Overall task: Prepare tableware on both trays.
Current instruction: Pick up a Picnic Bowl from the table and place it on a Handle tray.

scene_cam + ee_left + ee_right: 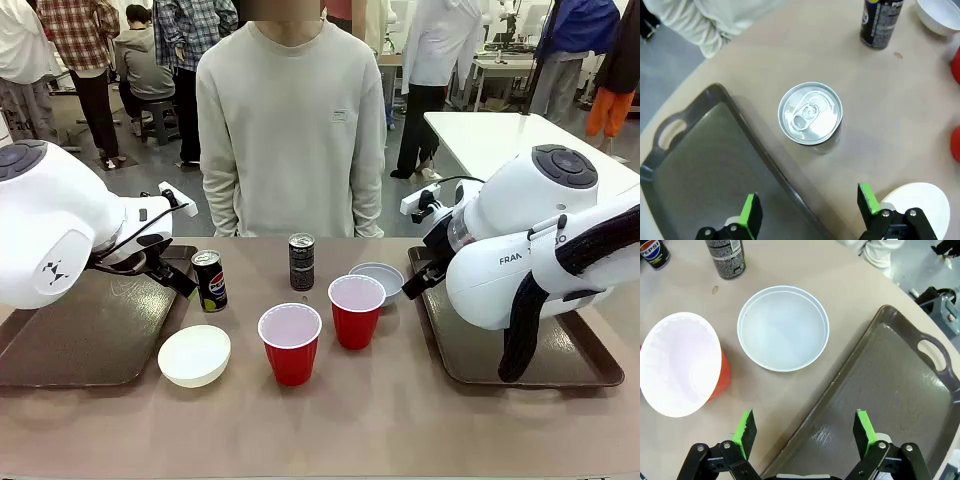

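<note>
Green-padded left pincer (809, 204) gapes wide above the rim of the dark brown rectangular plastic tray (700, 165), short of the silver-topped dark drink can (810, 113) standing on the table (880, 100) just beside that rim, so a straight descent could clip the rim or topple the can.

What I can read: one brand, one cut-off marking.
"PEPSI" stands on the label of the Pepsi can (651, 252) in my right wrist view. The letters "FRAN" show on the white shell of my right arm (515, 258) in the front view. The second dark can (726, 259) carries print too fine to read.
</note>
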